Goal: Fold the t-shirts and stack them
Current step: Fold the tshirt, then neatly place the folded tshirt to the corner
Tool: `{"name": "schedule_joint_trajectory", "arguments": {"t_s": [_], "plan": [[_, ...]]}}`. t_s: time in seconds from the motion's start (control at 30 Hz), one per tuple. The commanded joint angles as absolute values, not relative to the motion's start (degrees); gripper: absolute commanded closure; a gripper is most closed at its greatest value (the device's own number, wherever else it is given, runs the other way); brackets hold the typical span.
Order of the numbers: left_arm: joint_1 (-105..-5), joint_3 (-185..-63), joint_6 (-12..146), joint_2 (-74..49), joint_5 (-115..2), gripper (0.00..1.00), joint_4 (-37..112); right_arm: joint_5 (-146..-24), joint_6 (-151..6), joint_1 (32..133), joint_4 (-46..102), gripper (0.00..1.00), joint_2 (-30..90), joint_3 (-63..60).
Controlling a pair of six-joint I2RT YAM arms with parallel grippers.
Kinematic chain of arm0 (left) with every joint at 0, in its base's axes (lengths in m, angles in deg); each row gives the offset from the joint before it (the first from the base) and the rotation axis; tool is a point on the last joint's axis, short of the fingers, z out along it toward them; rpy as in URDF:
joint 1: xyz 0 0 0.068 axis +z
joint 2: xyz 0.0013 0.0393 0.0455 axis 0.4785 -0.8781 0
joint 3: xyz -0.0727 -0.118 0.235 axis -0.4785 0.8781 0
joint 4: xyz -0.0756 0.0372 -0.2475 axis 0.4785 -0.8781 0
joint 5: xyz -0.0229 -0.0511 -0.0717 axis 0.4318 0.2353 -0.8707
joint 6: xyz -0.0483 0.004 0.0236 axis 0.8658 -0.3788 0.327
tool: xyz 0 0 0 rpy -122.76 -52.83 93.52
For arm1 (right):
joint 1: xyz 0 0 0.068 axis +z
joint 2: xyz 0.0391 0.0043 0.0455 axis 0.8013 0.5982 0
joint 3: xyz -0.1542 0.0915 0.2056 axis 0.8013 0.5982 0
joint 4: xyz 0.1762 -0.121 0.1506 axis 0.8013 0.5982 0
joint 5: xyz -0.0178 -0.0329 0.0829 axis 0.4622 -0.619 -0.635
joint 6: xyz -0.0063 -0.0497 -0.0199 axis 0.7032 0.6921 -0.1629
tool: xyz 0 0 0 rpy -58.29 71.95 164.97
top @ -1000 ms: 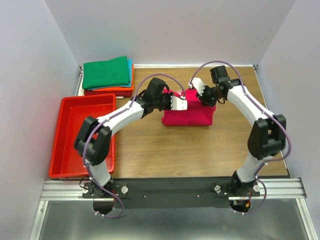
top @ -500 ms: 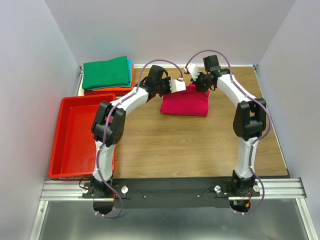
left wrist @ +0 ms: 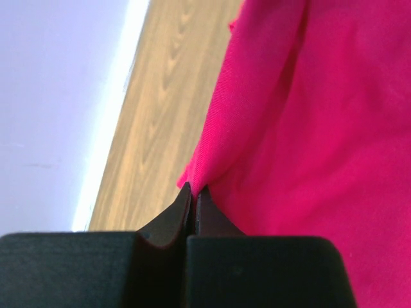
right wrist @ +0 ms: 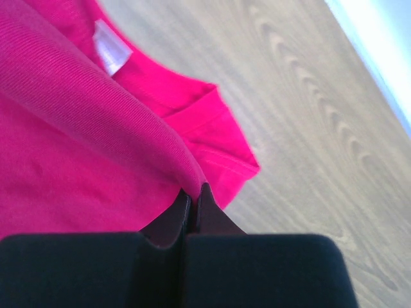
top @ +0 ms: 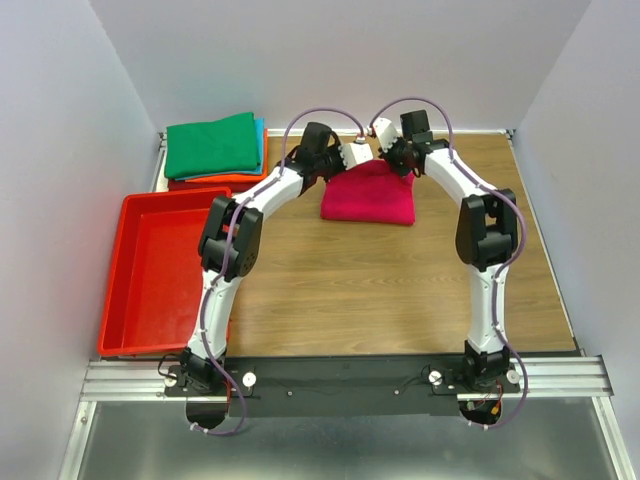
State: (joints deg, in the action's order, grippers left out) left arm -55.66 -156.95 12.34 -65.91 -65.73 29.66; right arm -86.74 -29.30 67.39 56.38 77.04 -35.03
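Shirt in hand: the soft magenta-pink cotton t-shirt (top: 368, 198) lies as a rough folded rectangle on the far middle of the brown wood-grain table (top: 400, 290). Its far edge is drawn up to the two grippers.
Left gripper: the left gripper (left wrist: 192, 192) has its black jaws pressed together. A thin bit of the shirt's edge is nipped between the tips. In the wrist view the cloth runs off up and to the right, with bare wood to the left.
Right gripper: the right gripper (right wrist: 192, 191) is likewise closed tight, pinching a ridge of the ribbed pink cloth at its tips. The fold stretches away to the upper left.
Neck label: a small white sewn-in label (right wrist: 108, 52) shows near the shirt's neckline, and a hemmed corner below it lies flat on the wood.
Arms: both reach far forward from their bases and bend inward. The two grippers sit near each other over the shirt's far edge, the left one on the left.
Stack: at the far left corner sits a neat pile, well apart from the pink shirt. The green folded t-shirt (top: 212, 145) is on top. A teal-blue folded t-shirt (top: 262, 133) peeks out at its right side. Beneath are an orange folded t-shirt (top: 250, 178) and a dark red folded t-shirt (top: 195, 186).
Tray: a red rectangular plastic tray (top: 175, 196) lies along the left side, just nearer than the pile.
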Motion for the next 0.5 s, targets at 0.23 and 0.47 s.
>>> {"name": "schedule_joint_trajectory", "arguments": {"t_s": [0.23, 0.47], "plan": [[-54.78, -168.07, 27.86, -72.20, -51.16, 0.37, 28.83, -73.10, -40.20, 66.88, 43.70, 0.22, 83.40, -41.88], [-52.06, -169.33, 42.72, -63.35, -41.83, 0.02, 27.94, -72.19, -53.74, 64.25, 40.00, 0.00, 74.89, -34.51]]}}
